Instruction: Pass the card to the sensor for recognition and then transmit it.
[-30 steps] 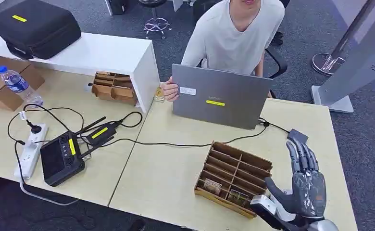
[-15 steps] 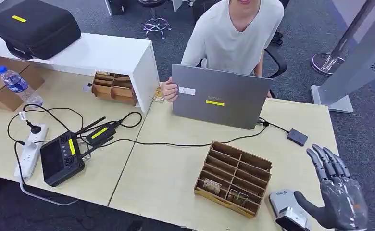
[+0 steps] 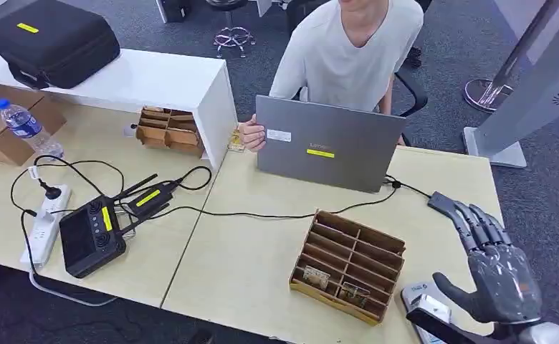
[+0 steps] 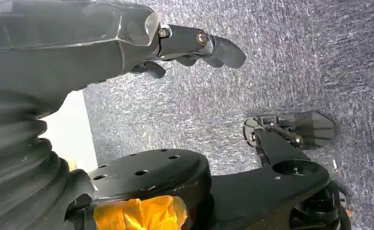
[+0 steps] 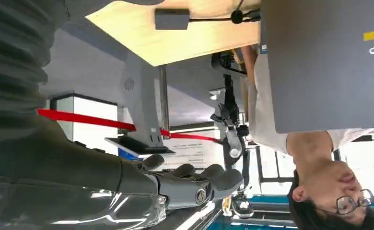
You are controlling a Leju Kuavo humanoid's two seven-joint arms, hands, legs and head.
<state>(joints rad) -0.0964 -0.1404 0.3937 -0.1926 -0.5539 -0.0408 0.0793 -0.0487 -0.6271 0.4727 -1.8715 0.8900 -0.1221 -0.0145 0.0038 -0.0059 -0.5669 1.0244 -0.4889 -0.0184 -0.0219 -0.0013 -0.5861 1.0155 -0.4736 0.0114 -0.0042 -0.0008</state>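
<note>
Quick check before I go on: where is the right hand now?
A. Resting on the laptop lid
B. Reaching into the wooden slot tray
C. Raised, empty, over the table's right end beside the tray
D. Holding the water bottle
C: the right hand hovers with fingers spread and empty, right of the wooden slot tray, near the small dark sensor.

A table [image 3: 248, 251] carries a tray [image 3: 348, 265] near its front edge, with cards [image 3: 318, 276] in the front slots. Behind the tray stands a laptop [image 3: 327, 143], and a person [image 3: 348, 54] sits behind that. A sensor [image 3: 443, 203] lies right of the laptop, at the end of a cable [image 3: 262, 214]. The right hand [image 3: 495, 276] hovers right of the tray, just before the sensor. To the left lie a controller [image 3: 92, 236] and a power strip [image 3: 46, 223]. A second tray [image 3: 168, 130] sits against a shelf [image 3: 140, 79] that bears a case [image 3: 51, 39]. A bottle [image 3: 26, 127] stands far left
</note>
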